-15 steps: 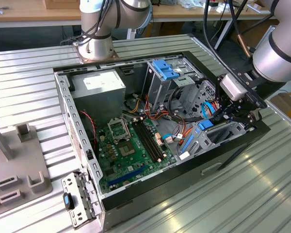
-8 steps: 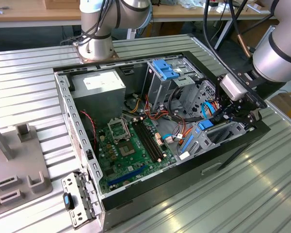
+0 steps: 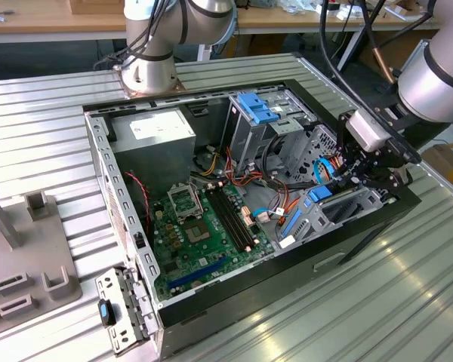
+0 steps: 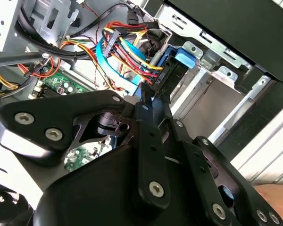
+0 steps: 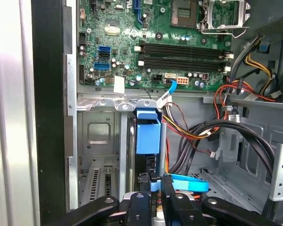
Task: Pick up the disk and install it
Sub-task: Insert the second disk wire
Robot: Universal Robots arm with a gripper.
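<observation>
1. Exterior view showed the gripper (image 3: 366, 175) lowered into the open computer case (image 3: 121, 188), at the drive bay (image 3: 347, 204) on the exterior view's right side of the chassis.
2. Both wrist views showed the two black fingers (image 5: 140, 203) drawn close together on a thin upright edge with blue at its top; I judged this to be the disk (image 5: 147, 132) in its blue carrier, standing on edge in the bay slot directly ahead of the jaws, so the jaws were clenched on it.
3. Ahead of the fingertips in the first wrist view, the blue carrier tab sat against the bay's metal rail (image 5: 113, 104), and the motherboard (image 5: 155, 42) lay beyond that.
4. Just beside the jaws ran a bundle of coloured cables (image 4: 127, 47) and a flat blue data cable (image 5: 188, 182), the latter touching or nearly touching one finger.
5. My judgement was that the disk looked partly seated, not yet fully home, though the bottom of the slot was hidden by the fingers.
6. Doing this step well would call for keeping the carrier square to the slot walls, pressing straight along the guide without twisting, and holding the cables clear so none got pinched under the frame.
7. A tilted carrier could jam against the rail; steady, light force seemed wise.
</observation>
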